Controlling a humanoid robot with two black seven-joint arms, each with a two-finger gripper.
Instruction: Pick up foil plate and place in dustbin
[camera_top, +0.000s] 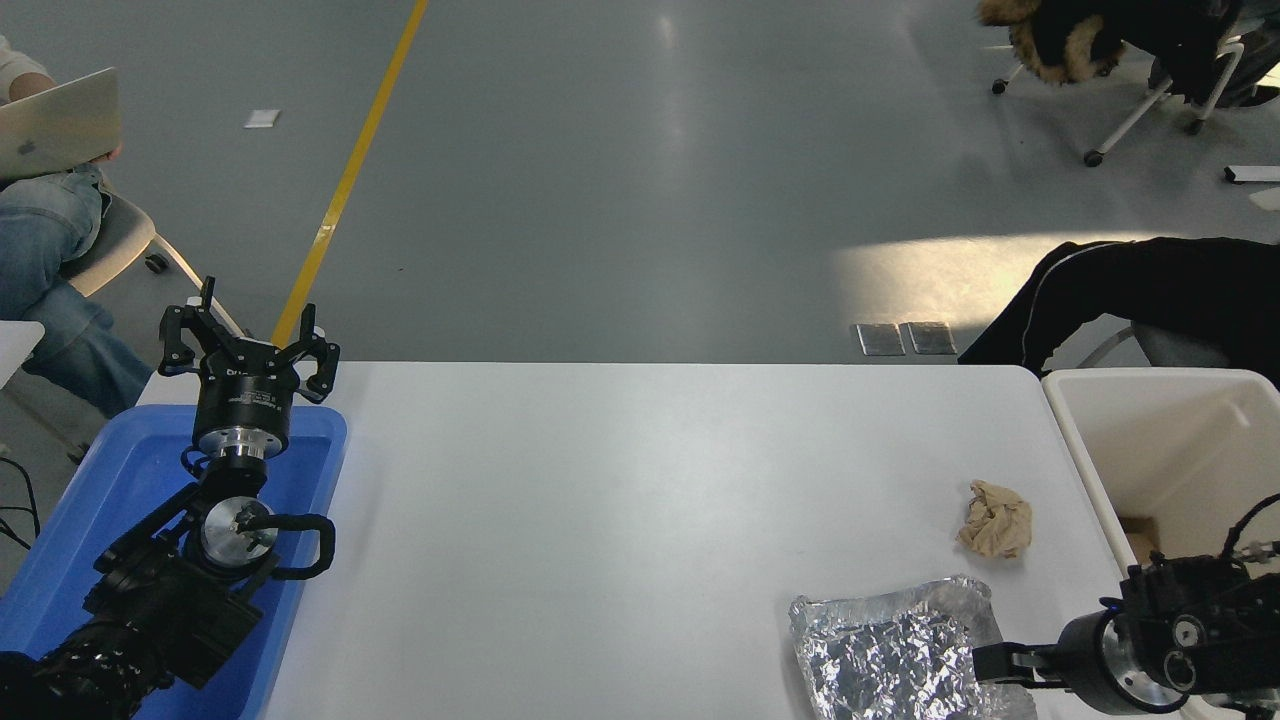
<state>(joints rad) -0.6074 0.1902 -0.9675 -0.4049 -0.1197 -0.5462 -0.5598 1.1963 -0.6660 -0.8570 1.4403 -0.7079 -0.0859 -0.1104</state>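
My right end effector (985, 665) sits low at the near right corner of the white counter (640, 500), reaching in from the right edge. Its tip lies over the right rim of the shiny, crinkled silver foil plate (890, 655). I cannot tell from this angle whether its fingers are spread or closed, nor whether they actually touch the foil.

The foil plate rests flat on the counter at the near edge, toward the right, its near side cut off by the bottom of the view.

A small crumpled tan paper wad (995, 520) lies on the counter just beyond the plate's far right corner, apart from it.

The large cream rectangular plastic dustbin (1075, 440) stands beside the counter's right edge, its thick rim level with the counter surface. Inside, near the bottom, a bit of brown shows; I cannot identify it. My right wrist crosses in front of the bin's near portion.

My left arm is parked at the lower left, over the shallow blue plastic tray (100, 500). Its end effector (248, 345) points away from the camera, fingers spread wide, holding nothing.

Beyond the counter: grey floor with a yellow line (350, 175). A person in jeans (45, 260) sits at the far left with a laptop (55, 120). A dark trouser leg shows behind the bin.
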